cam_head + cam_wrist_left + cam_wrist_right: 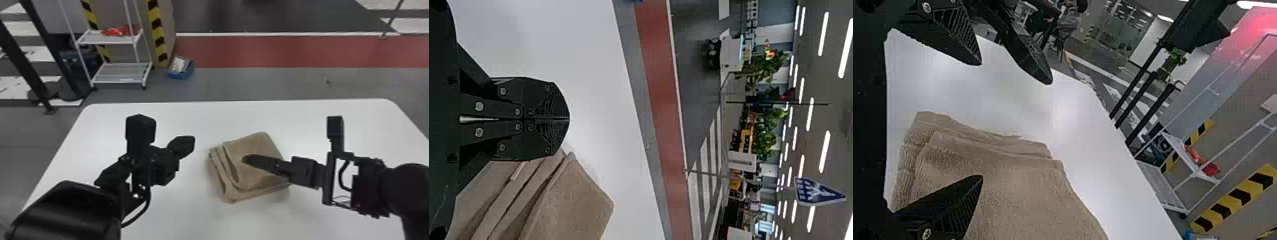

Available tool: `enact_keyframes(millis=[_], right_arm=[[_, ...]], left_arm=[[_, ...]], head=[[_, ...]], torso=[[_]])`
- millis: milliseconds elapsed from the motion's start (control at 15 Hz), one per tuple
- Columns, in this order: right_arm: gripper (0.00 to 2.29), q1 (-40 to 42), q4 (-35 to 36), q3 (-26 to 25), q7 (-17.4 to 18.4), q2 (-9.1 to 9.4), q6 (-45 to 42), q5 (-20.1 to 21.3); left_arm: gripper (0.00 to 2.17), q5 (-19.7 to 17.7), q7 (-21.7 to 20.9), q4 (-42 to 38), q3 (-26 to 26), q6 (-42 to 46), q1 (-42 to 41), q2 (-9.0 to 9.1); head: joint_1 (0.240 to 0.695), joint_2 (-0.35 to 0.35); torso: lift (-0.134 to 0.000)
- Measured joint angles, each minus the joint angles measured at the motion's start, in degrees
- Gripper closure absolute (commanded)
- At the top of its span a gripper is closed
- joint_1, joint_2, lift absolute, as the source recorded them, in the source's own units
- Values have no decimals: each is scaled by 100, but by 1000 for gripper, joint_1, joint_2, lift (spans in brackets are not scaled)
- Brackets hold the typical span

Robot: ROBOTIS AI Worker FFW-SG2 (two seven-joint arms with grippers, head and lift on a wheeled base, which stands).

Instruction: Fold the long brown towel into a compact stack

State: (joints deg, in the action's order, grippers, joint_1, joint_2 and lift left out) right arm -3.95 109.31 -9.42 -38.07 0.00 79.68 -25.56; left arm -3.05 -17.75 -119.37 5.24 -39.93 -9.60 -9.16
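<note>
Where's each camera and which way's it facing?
Head view: on the head, facing forward and down at the folded brown towel, white table and both black arms.
Left wrist view: on that wrist, facing past its shut gripper across the table.
Right wrist view: likewise mounted, past its open gripper toward a white metal rack.
Head and right wrist views share the rack.

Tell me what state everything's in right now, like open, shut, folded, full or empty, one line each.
Towel: folded into a layered stack, lying on the table, edges not quite lined up.
Left gripper: shut, beside the towel, holding nothing.
Right gripper: open, one finger over the towel; contact unclear.
White cart: standing, red items on its upper shelf.
Blue bin: on the floor, something white in it.
</note>
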Motion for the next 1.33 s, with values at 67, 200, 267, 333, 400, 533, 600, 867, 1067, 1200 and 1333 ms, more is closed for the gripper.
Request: enact_keyframes(millis=[67, 200, 267, 333, 400, 533, 600, 867, 1067, 1200, 1333], right_arm=[[704, 155, 293, 17, -199, 0, -1, 117], [2074, 481, 759, -7, -569, 0, 50, 414], [2155, 682, 994, -58, -614, 0, 189, 500], [2169, 884, 1235, -110, -627, 0, 301, 564], [2206, 1054, 1416, -144, -631, 0, 322, 653], [2209, 1413, 1626, -170, -603, 0, -33, 1024], [2209, 1595, 1650, -167, -534, 0, -451, 1253], [2209, 1892, 1459, -120, -266, 0, -1636, 1908], [2209, 1854, 1213, -134, -267, 0, -1791, 1953], [2206, 1744, 1049, -133, -205, 0, -1803, 1964], [2206, 1562, 849, -142, -54, 0, -1848, 1973]], left_arm=[[2051, -84, -22, 126, -170, 312, -8, -35], [2051, -271, -111, 409, -445, 857, 12, -69], [2054, -338, -125, 568, -547, 1014, 58, -76], [2054, -374, -134, 702, -600, 1080, 106, -81], [2054, -388, -145, 785, -618, 1104, 136, -83], [2054, -419, -159, 913, -631, 1200, 166, -88], [2054, -437, -160, 964, -638, 1254, 172, -92], [2061, -499, -198, 1144, -650, 1363, 221, -119], [2061, -521, -239, 1318, -654, 1479, 289, -143], [2061, -531, -253, 1362, -655, 1514, 306, -147], [2061, -545, -271, 1371, -668, 1518, 307, -148]], head=[[695, 98], [695, 120], [695, 135], [695, 138], [695, 137], [695, 124], [695, 103], [695, 58], [695, 56], [695, 55], [695, 47]], torso=[[-124], [-124], [-124], [-124], [-124], [-124], [-124], [-124], [-124], [-124], [-124]])
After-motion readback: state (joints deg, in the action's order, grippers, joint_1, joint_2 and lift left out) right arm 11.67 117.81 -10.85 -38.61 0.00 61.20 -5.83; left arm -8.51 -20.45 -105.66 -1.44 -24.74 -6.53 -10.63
